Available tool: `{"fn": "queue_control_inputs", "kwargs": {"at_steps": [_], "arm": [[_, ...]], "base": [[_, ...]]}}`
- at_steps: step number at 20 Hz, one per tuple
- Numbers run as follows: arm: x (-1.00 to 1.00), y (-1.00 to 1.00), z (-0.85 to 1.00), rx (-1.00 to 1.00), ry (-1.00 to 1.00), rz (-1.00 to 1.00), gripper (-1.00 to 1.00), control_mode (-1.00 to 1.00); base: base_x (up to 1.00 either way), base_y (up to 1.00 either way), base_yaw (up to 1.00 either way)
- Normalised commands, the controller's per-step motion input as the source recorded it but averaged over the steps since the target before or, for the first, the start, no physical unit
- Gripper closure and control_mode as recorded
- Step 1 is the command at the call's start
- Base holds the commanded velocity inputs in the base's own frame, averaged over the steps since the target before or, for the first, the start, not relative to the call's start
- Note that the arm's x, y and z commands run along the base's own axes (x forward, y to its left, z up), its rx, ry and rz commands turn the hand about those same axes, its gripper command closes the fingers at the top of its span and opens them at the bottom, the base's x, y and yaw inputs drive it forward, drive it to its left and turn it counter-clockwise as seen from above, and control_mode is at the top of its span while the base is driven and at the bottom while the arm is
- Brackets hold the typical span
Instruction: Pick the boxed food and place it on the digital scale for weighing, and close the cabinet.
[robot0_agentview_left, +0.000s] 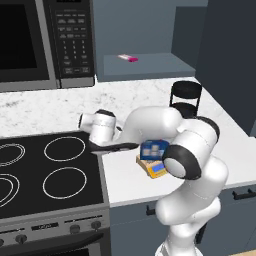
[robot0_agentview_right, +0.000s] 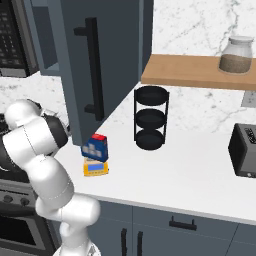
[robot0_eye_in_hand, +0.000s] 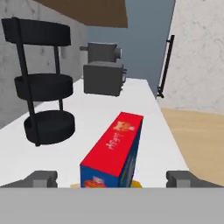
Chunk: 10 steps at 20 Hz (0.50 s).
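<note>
The boxed food (robot0_agentview_right: 95, 147) stands upright on the digital scale (robot0_agentview_right: 95, 168), near the front of the white tabletop (robot0_agentview_right: 190, 175), so the weighing part of the task looks done. In the hand view the hand (robot0_eye_in_hand: 112, 179) has its two fingertips (robot0_eye_in_hand: 41, 179) spread wide, one on each side of the box and clear of it, so nothing is pinched; it appears to have let go.

What is left is the cabinet (robot0_agentview_right: 105, 55): its dark slate-blue door hangs open over the tabletop, the long black handle (robot0_agentview_right: 93, 67) facing out, and the open shelf inside holds a small pink flat item (robot0_agentview_left: 128, 58).

Around the scale stand a black three-tier rack (robot0_agentview_right: 150, 118) just to one side, a toaster (robot0_agentview_right: 245, 150) farther along, and a glass jar (robot0_agentview_right: 237, 55) on a wooden shelf (robot0_agentview_right: 195, 71) above. The stove (robot0_agentview_left: 45, 175) and microwave (robot0_agentview_left: 47, 40) sit on the other side. The open door's lower edge hangs close above the box, and the arm's own elbow crowds that space, so reaching the door likely means backing away from the box without knocking it.
</note>
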Motion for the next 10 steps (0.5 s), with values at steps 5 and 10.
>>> {"fn": "queue_control_inputs", "kwargs": {"at_steps": [5,10], "arm": [[-1.00,0.37,0.72,-0.05,-0.32,0.01,-1.00,-1.00],[-1.00,0.26,0.85,-0.05,-0.36,0.00,-1.00,-1.00]], "base": [[0.00,0.00,0.00],[0.00,0.00,0.00]]}}
